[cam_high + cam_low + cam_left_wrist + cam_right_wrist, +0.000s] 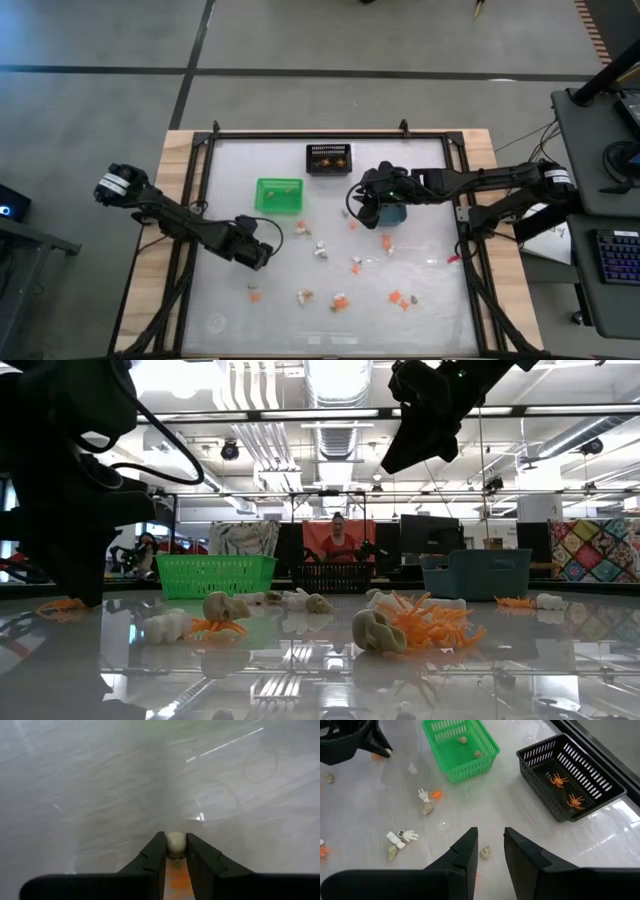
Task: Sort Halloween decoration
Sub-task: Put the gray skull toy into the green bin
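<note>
One tan trinket point(175, 842) between left fingers point(155, 854).

Readable text: none in any view.
Labels or brands: none legible on the bins, arms or tabletop.
Numbers, signs: none.

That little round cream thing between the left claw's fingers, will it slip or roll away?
The small cream trinket looks rounded, so it might roll if dropped on the glossy table. The left gripper pinches it near the fingertips, so it could squirt out. It seems hard and very light.
</note>
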### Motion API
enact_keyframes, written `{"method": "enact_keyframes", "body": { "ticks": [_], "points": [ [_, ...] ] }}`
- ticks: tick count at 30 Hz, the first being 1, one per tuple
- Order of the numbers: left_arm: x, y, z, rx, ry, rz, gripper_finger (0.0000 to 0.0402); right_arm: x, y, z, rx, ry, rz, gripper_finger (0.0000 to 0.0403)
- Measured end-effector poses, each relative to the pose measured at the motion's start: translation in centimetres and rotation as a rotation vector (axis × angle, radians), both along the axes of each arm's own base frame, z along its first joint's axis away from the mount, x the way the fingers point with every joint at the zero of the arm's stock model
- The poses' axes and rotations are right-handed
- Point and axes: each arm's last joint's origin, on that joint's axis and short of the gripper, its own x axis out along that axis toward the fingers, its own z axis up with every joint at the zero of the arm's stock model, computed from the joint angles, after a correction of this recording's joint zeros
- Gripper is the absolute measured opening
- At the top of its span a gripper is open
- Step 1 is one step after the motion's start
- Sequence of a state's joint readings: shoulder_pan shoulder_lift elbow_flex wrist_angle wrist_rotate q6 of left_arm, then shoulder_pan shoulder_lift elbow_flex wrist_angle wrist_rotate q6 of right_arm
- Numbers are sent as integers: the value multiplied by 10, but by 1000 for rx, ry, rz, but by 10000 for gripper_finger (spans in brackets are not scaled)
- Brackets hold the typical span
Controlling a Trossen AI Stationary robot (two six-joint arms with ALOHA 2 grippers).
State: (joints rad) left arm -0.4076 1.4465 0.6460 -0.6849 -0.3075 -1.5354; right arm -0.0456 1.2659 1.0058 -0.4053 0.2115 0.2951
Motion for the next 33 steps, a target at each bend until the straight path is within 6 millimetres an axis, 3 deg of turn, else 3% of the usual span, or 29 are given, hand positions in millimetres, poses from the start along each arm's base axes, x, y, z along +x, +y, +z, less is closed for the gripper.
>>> {"method": "enact_keyframes", "body": {
  "ticks": [9, 21, 29, 33],
  "points": [
    [4, -2, 8, 5, -1, -42, 37, 0, 0, 0, 0, 0, 0, 90],
    [24, -1, 59, 98, -38, -256, 36, 0, 0, 0, 1, 0, -1, 89],
    [50, 27, 108, 315, -65, -515, 36, -1, 4, -1, 15, 13, 11, 85],
    [60, 50, 121, 419, 4, -699, 36, -2, 10, -2, 26, 25, 27, 80]
  ]
}}
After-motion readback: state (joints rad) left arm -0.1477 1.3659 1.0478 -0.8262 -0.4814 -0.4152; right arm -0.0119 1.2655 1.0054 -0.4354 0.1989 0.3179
